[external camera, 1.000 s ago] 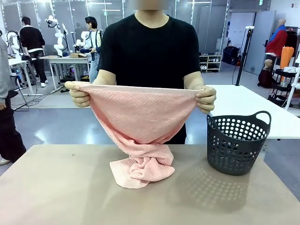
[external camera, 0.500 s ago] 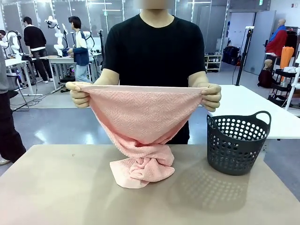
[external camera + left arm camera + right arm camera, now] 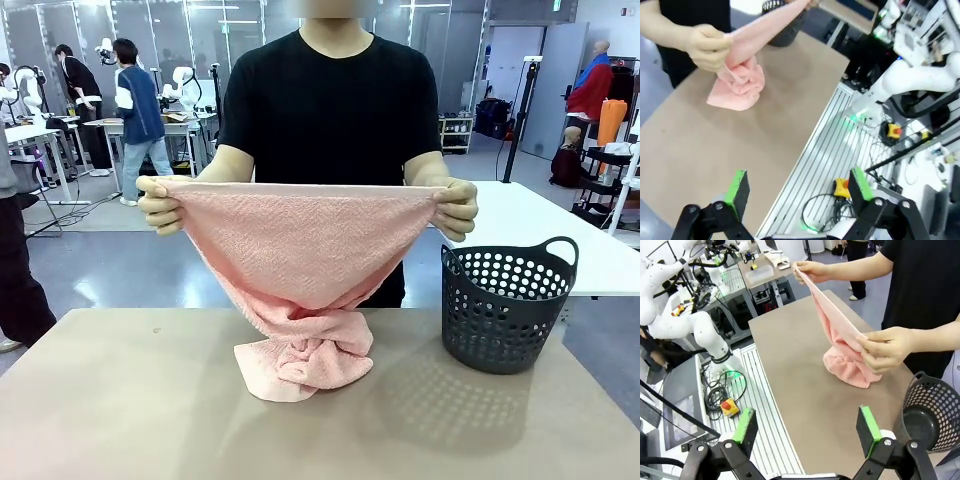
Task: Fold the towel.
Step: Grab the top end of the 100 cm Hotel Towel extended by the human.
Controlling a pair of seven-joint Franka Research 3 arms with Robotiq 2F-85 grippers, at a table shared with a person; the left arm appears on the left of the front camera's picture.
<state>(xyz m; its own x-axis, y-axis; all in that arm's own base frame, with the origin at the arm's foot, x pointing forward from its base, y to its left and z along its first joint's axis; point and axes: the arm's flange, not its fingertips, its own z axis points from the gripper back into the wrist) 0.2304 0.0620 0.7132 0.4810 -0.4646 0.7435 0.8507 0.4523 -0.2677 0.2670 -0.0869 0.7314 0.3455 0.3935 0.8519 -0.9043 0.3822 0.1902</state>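
Pink terry towel (image 3: 300,250) sags bunched onto the table (image 3: 120,400); left fingers (image 3: 738,189) and right fingers (image 3: 867,430) spread, empty.

near table (image 3: 120,420) bare, towel (image 3: 300,250) mid-table — basket (image 3: 500,335) right

pale pink towel (image 3: 300,250) with a faint herringbone weave, dark grey basket (image 3: 505,315) patterned with rows of round holes, plain taupe table (image 3: 120,420), solid black t-shirt (image 3: 330,110), black left gripper (image 3: 799,183) and black right gripper (image 3: 807,425) with bright green pads (image 3: 739,184)
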